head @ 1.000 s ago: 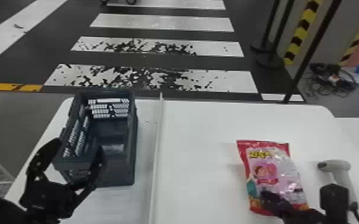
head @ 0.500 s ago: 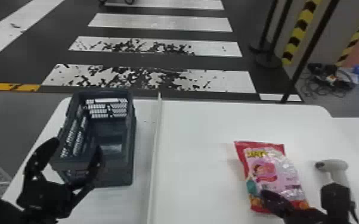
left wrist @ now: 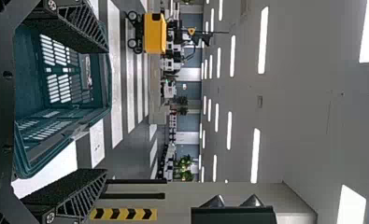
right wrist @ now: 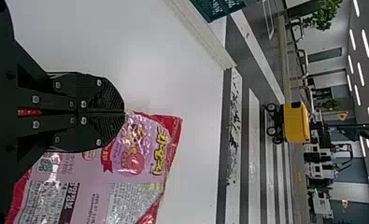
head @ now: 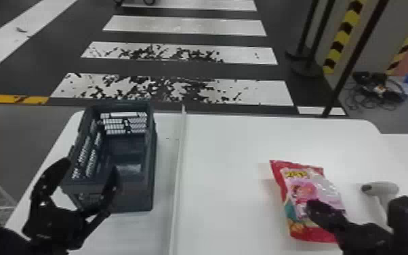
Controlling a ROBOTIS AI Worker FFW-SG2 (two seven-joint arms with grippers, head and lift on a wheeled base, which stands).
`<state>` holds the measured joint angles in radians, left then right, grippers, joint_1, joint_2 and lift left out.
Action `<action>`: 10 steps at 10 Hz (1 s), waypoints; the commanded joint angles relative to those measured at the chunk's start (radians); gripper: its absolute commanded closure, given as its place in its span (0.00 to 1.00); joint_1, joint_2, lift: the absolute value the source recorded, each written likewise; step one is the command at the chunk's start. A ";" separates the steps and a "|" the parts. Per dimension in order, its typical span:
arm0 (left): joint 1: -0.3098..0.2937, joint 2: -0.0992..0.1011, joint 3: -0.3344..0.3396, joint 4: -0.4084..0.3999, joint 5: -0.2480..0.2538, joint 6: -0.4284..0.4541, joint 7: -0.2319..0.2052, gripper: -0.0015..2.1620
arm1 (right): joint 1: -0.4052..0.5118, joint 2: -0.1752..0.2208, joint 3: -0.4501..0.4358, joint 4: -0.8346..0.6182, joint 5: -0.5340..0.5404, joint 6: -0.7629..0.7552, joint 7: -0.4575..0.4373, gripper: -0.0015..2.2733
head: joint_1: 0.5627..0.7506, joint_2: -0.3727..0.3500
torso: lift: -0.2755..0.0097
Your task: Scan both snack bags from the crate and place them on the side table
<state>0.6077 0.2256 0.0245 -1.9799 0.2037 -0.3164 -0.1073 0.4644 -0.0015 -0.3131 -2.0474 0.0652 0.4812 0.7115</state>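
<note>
Snack bag (head: pixel 318 179) lay on the right of the worktop (head: pixel 227 169), partly hidden by the right fingers (right wrist: pixel 102 130), which were clenched together; from where I stood, I couldn't tell whether any wrapper was caught between them. If they had only a pinch of it, lifting could let the slick plastic slip free. A swing to the right might knock the scanner (head: pixel 388 188), sitting just beside the bag. Over on the left, the left fingers (head: pixel 51 176) stood spread at the crate's near side (head: pixel 134 200), where a careless squeeze could drag it askew.
</note>
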 commanded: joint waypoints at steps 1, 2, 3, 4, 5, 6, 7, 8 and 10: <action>0.004 0.001 0.000 0.000 0.000 0.000 0.000 0.04 | -0.027 0.002 -0.026 0.006 -0.010 0.000 -0.001 0.98 | 0.70 0.47 | 0.62; 0.004 0.001 0.000 0.000 0.000 0.000 0.000 0.04 | -0.036 0.002 -0.050 0.007 -0.018 0.000 -0.006 0.98 | 0.70 0.46 | 0.62; 0.004 0.001 0.000 0.000 0.000 0.000 0.000 0.04 | -0.049 0.002 -0.061 0.021 -0.022 -0.028 -0.006 0.99 | 0.70 0.44 | 0.62; 0.003 0.000 0.000 0.001 0.000 0.000 0.000 0.04 | -0.078 0.002 -0.061 0.047 -0.018 -0.031 -0.006 0.98 | 0.70 0.42 | 0.62; 0.000 0.000 -0.006 0.001 0.000 0.000 0.000 0.04 | -0.115 0.002 -0.063 0.085 -0.007 -0.034 -0.012 0.98 | 0.70 0.41 | 0.62; 0.001 0.000 -0.005 0.003 0.000 0.000 0.000 0.04 | -0.158 0.002 -0.064 0.139 0.008 -0.031 -0.012 0.98 | 0.70 0.41 | 0.62; 0.001 0.001 -0.005 0.004 0.000 0.000 0.000 0.04 | -0.199 0.002 -0.066 0.205 0.031 -0.034 -0.009 0.98 | 0.70 0.40 | 0.62; 0.000 0.001 -0.006 0.006 0.000 0.000 0.000 0.04 | -0.233 0.002 -0.063 0.266 0.058 -0.037 -0.009 0.98 | 0.70 0.39 | 0.62; 0.000 0.001 -0.003 0.006 0.000 0.000 0.000 0.04 | -0.210 0.002 -0.017 0.280 0.064 -0.104 -0.012 0.98 | 0.70 0.39 | 0.62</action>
<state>0.6072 0.2270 0.0202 -1.9745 0.2040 -0.3167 -0.1073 0.2441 -0.0015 -0.3445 -1.7678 0.1279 0.4026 0.7005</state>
